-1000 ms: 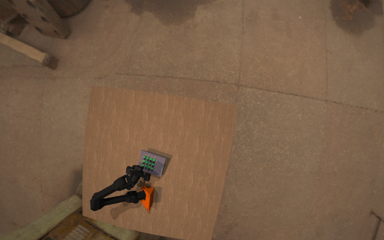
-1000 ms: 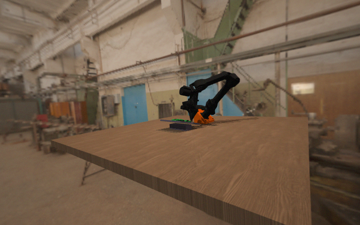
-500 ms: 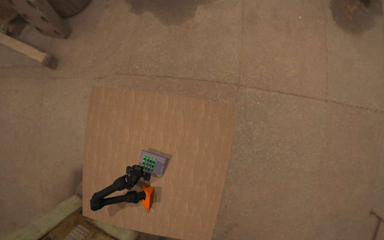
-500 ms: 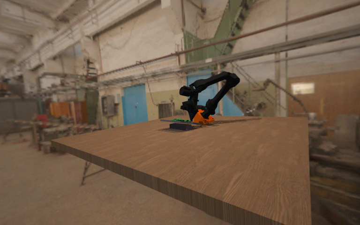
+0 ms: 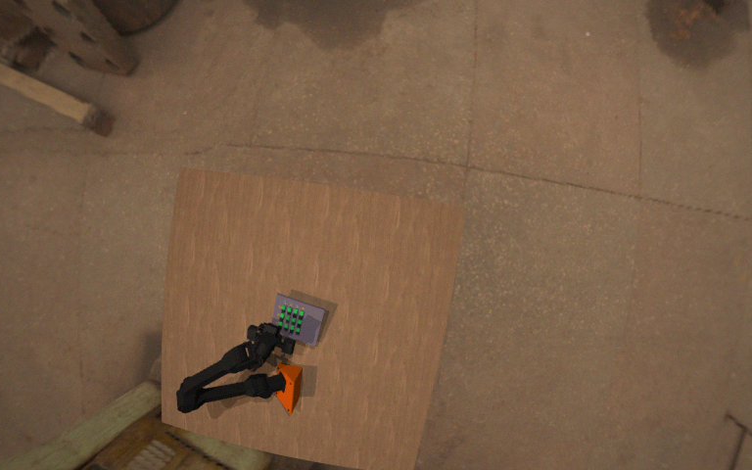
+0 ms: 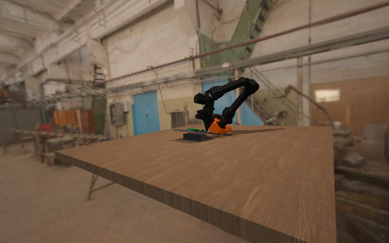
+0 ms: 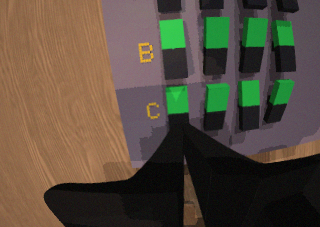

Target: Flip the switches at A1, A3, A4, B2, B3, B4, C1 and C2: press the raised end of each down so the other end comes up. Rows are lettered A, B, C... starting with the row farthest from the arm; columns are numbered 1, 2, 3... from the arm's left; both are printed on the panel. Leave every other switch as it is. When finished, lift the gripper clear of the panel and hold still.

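The purple-grey panel point(image 5: 313, 330) point(image 7: 131, 77) carries rows of switches with green far halves and black near halves. My gripper point(image 6: 207, 129) point(image 7: 180, 129) is shut and empty. In the wrist view its tips are at the black near end of switch C1 point(image 7: 176, 100) and cover part of it; contact is unclear. C2 point(image 7: 217, 97), C3 point(image 7: 249, 93) and C4 point(image 7: 281, 92) lie to its right. B1 point(image 7: 172, 34), B2 point(image 7: 216, 33), B3 point(image 7: 254, 33) and B4 point(image 7: 283, 34) are beyond. Row A is cut off, showing black near halves. Which ends are raised is hard to tell.
The panel sits on a dark block point(image 6: 194, 137) above the wooden table point(image 5: 368, 279) point(image 6: 221, 168). The orange arm base point(image 5: 290, 389) point(image 6: 220, 127) stands close to the panel's near side. The black arm point(image 5: 216, 370) point(image 6: 229, 87) bends out to the left in the top view.
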